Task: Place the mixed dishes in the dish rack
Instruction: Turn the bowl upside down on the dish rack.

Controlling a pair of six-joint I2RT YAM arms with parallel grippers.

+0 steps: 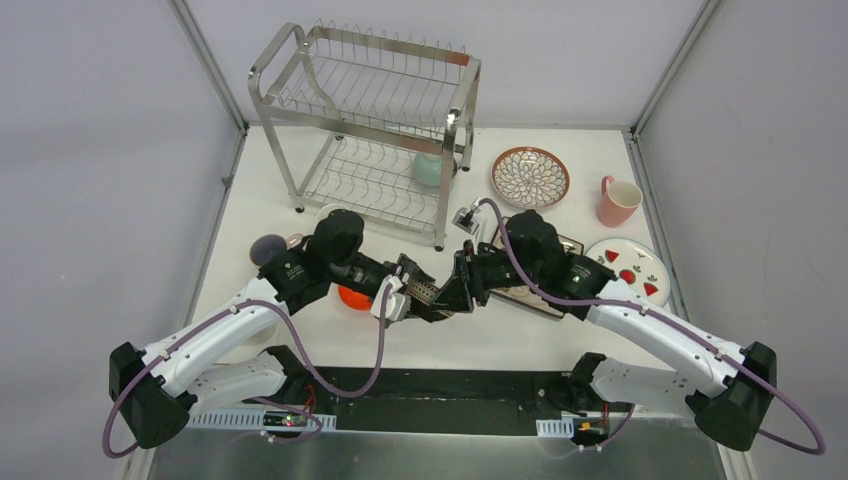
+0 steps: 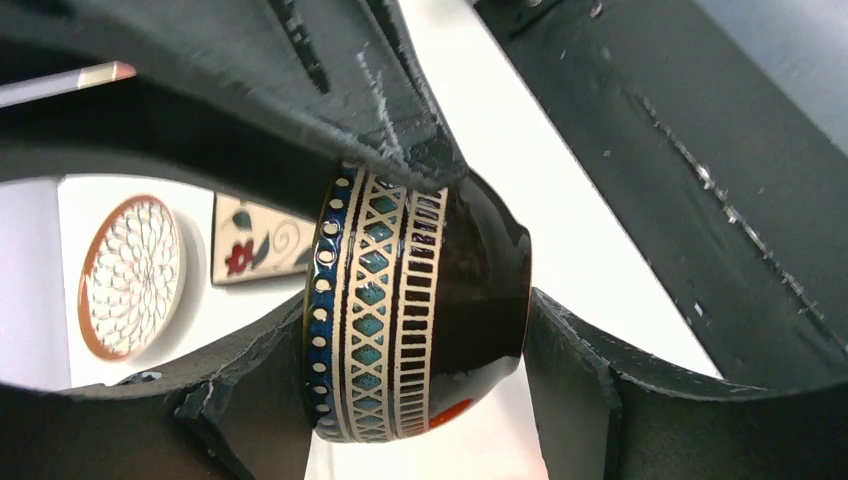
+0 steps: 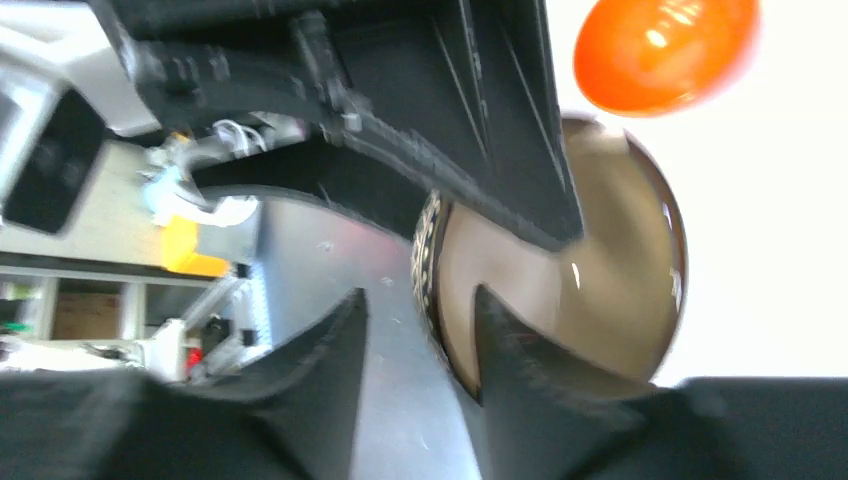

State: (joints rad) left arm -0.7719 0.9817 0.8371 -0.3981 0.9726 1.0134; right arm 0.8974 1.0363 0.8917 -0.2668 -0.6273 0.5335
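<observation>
Counting what is in the dish rack, I am finding only the mint bowl, which is sitting, as far as I can tell, on the lower shelf near its right end; the upper shelf is showing bare wire. So the loading is looking barely begun. Both arms are meeting well above the near middle of the table around the tan bowl, dark outside with a patterned band, which is hanging tipped on its side, well short of the rack. The left pincer is spanning the bowl's body and carrying it. The right pincer is standing narrowly parted astride the rim, one finger inside, one outside, with a gap showing, so it is not pinching. Waiting on the table are the orange bowl, the square floral plate, the brown-rimmed petal-pattern plate, the pink mug and the white red-marked plate.
</observation>
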